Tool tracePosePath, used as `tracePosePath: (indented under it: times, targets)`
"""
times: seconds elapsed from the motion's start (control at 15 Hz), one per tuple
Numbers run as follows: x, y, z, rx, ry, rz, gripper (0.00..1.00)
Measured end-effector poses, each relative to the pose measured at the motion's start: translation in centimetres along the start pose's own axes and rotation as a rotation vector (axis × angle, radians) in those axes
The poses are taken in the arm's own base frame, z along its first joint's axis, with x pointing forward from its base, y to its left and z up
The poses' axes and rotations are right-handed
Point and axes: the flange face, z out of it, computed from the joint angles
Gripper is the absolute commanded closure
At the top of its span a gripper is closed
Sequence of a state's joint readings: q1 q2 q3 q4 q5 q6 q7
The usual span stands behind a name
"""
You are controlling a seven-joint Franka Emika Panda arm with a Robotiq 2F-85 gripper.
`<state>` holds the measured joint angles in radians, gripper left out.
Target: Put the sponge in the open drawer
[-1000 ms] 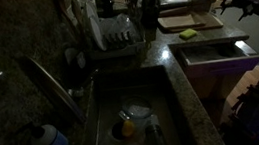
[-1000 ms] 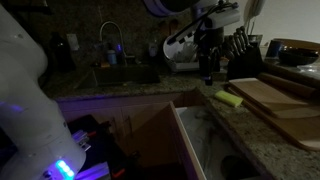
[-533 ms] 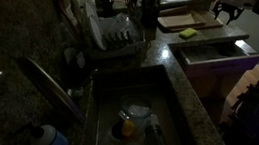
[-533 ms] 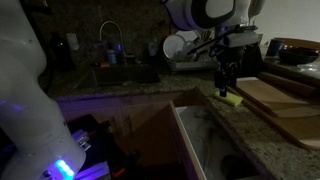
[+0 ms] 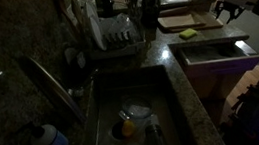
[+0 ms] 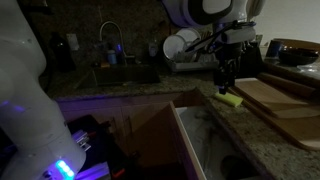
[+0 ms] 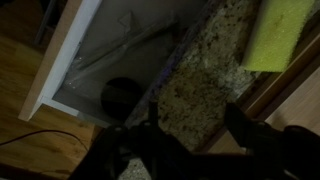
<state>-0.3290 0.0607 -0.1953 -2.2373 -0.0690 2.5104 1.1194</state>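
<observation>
The task is sitting at an early stage: the sponge [image 6: 230, 99] is not yet grasped and is lying flat on the counter [image 7: 200, 90], close to the front edge, near the corner where the open drawer [image 7: 62, 60] is jutting out. The gripper [image 7: 190, 135] is hanging over that same stretch of edge, right by the sponge, with its jaws spread wide and nothing between them; in the wrist view the two dark fingers [image 7: 255, 135] are framing bare stone and the drawer's rim, while the sponge is showing off to one side at the frame's top corner. By my reading, what is left is nearly everything: centring over the sponge, closing on it, carrying it past the edge and letting go over the drawer

The sponge is reading as a soft, thin rectangle, bright yellow-green with a matte, porous look. The counter is looking like polished speckled granite, hard and mottled. The drawer is showing a smooth pale rim around a darker shallow interior. A flat tan wooden board [image 6: 272, 97] is lying towards the counter's far end, just beside the sponge; whether they are touching I cannot tell
</observation>
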Motion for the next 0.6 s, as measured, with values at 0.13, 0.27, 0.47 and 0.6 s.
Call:
tracePosePath:
  times: [0.13,0.27,0.47,0.6]
  targets:
    - [0.3,0.3,0.3,-0.007,0.001,0.011,0.00]
    - [1.1,0.3,1.0,0.004,0.009,0.048,0.00]
    - [0.8,-1.9,1.4,0.067,0.019,0.076,0.00]
    - [-0.7,-4.2,0.8,0.119,-0.011,0.057,0.00]
